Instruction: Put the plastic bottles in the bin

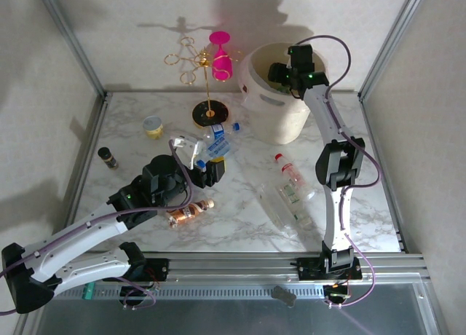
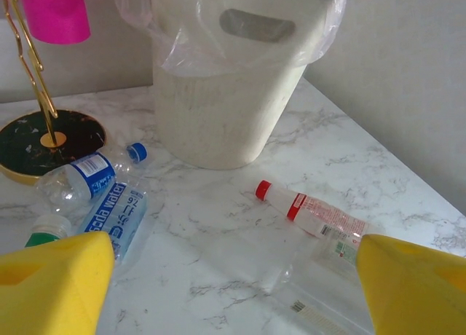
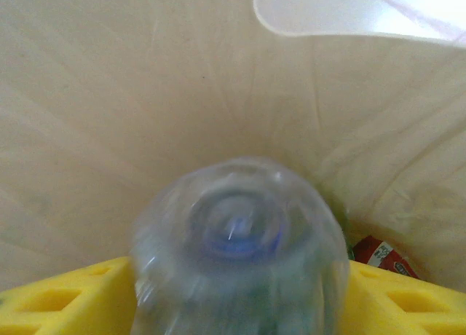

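My left fingers (image 2: 51, 284) spread above marbled surface (image 2: 218, 226), round cream bin (image 2: 218, 116) at twelve o'clock, right fingers (image 3: 58, 306) flanking blurred clear bottle (image 3: 240, 240), grip unclear

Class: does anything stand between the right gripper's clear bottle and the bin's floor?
Green rubbish does. The clear bottle at the right gripper is inside the bin; a red-labelled item lies off to one side.
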`<action>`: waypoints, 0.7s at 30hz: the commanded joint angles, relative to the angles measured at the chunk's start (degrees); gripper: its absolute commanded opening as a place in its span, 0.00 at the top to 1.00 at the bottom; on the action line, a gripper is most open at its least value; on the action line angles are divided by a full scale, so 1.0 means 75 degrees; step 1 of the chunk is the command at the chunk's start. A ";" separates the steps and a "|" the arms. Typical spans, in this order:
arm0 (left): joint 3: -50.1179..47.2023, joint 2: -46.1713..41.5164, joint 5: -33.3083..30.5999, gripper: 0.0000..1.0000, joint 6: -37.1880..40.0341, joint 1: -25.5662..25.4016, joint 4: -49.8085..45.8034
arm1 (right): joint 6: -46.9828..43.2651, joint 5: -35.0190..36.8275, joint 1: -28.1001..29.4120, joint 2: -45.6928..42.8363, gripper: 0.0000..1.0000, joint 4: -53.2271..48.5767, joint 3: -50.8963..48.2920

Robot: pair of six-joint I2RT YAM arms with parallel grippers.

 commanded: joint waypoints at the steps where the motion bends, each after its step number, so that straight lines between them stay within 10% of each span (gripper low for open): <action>1: -0.0064 0.0001 -0.0251 0.14 -0.0002 -0.0058 0.0139 | -0.0194 -0.0118 0.0018 -0.0051 0.24 -0.0129 0.0335; 21: 0.0664 0.0204 -0.0740 0.13 -0.0086 -0.0065 -0.0917 | -0.0570 0.0115 0.0584 -0.3419 0.17 0.0338 -0.1960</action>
